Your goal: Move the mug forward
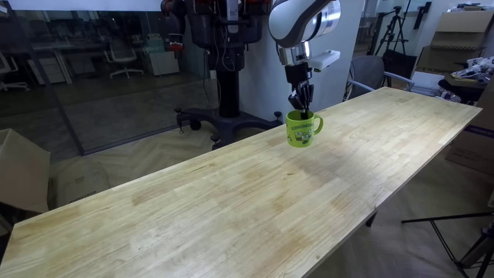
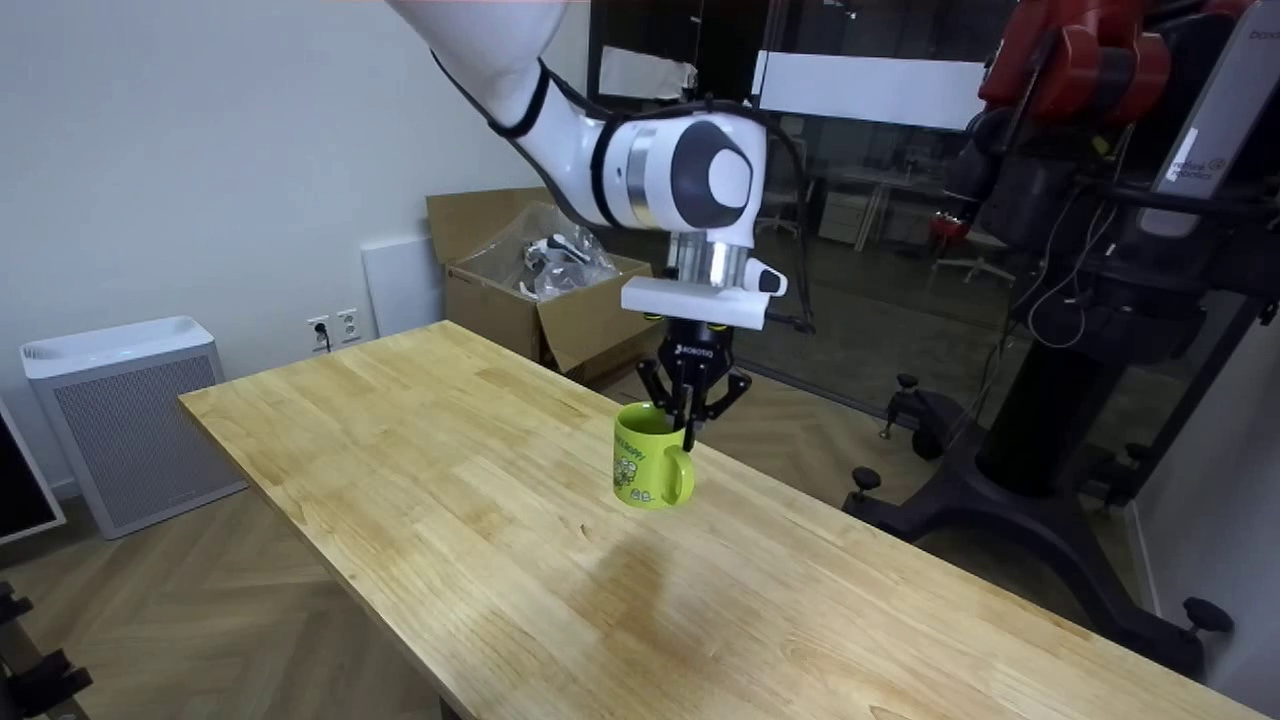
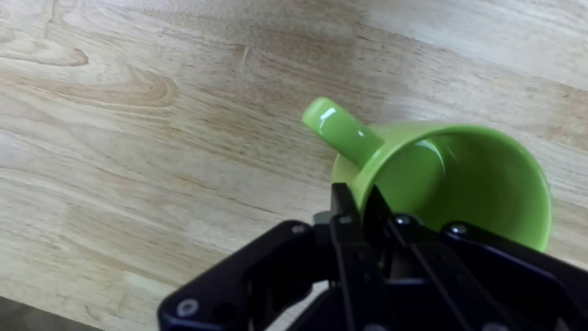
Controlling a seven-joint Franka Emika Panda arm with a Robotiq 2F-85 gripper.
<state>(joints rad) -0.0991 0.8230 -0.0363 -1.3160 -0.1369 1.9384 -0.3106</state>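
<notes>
A gripper point(image 3: 359, 195) pinches a mug point(image 3: 445, 177), lower right in wrist view, hiding part of its rim from us.

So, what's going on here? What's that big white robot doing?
A white jointed robot arm has its black pincer shut on the rim of a lime-green cylindrical mug, gripping from inside and outside. The mug is roughly upright, on or just above a pale wooden tabletop; I can't tell which. The job is moving it forward; with the mug held, that looks unfinished.
</notes>
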